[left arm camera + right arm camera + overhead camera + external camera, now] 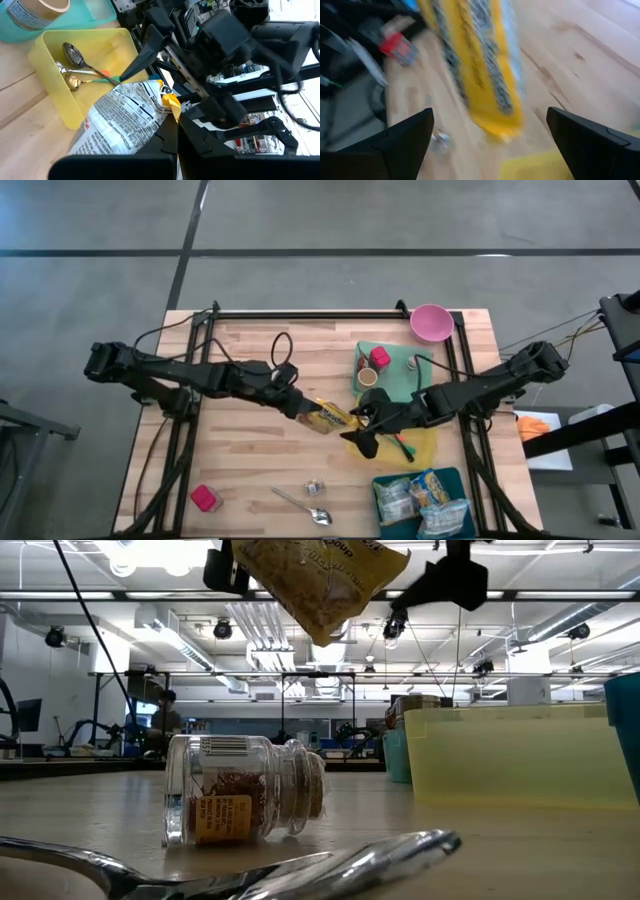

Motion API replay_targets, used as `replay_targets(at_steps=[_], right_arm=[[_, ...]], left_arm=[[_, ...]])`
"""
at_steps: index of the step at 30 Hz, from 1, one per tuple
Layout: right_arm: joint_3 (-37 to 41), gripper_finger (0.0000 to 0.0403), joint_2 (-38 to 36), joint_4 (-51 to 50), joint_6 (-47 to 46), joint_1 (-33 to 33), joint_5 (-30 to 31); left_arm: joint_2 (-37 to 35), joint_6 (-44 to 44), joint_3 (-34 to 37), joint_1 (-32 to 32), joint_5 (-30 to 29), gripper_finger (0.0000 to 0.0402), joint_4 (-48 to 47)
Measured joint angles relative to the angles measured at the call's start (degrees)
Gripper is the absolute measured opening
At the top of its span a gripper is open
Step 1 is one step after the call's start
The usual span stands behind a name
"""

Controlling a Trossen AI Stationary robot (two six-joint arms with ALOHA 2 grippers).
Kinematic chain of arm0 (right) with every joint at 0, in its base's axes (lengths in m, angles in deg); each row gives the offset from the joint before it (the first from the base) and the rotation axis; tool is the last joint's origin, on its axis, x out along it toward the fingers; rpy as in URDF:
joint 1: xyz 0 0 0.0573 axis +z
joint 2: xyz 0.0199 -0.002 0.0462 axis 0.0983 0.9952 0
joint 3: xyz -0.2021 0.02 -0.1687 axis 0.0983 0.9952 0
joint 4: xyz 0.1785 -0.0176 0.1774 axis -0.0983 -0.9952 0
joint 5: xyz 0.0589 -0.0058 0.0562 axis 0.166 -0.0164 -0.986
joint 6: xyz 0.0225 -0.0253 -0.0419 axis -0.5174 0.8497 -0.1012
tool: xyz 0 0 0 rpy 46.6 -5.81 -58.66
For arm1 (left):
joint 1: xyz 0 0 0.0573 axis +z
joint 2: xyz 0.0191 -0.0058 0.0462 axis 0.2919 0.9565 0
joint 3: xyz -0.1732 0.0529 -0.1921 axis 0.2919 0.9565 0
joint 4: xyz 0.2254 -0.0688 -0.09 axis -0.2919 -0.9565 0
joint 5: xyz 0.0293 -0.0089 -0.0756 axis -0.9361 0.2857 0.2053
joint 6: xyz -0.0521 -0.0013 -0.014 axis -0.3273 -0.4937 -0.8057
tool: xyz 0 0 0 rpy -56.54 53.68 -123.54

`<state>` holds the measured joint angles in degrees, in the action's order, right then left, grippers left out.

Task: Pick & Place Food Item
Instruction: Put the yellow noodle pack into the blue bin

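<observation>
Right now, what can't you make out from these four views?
- Yellow snack bag: in the right wrist view motion blur smears its print; in the low view the top edge cuts it off.
- Left gripper: its grip point on the bag is hidden under its own fingers in the high view.
- Yellow bin: the right arm covers part of it in the high view.
- Spice jar: label text too small in the low view.
</observation>
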<state>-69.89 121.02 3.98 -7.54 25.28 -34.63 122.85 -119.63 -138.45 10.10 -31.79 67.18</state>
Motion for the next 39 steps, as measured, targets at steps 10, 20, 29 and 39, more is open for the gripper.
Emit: replay_targets(at_steps=[10, 20, 29, 39], right_arm=[[-4.44, 0.0343, 2.55, -5.19, 1.54, -0.04, 0.04], [-4.33, 0.0192, 2.79, -5.01, 2.16, -0.04, 0.39], [-4.25, 0.0077, 2.68, -5.06, 3.17, -0.04, 0.32], [-4.25, 0.0013, 2.42, -4.81, 3.39, -0.03, -2.03]], left_arm=[[-0.02, 0.01, 0.02, 0.00, 0.71, 0.0000, 0.01], [-0.02, 0.01, 0.02, 0.00, 1.56, 0.0000, 0.15], [-0.02, -0.19, 0.02, -0.02, 2.26, 0.0000, 0.11], [-0.04, -0.17, 0.02, -0.02, 2.93, 0.0023, 0.28]])
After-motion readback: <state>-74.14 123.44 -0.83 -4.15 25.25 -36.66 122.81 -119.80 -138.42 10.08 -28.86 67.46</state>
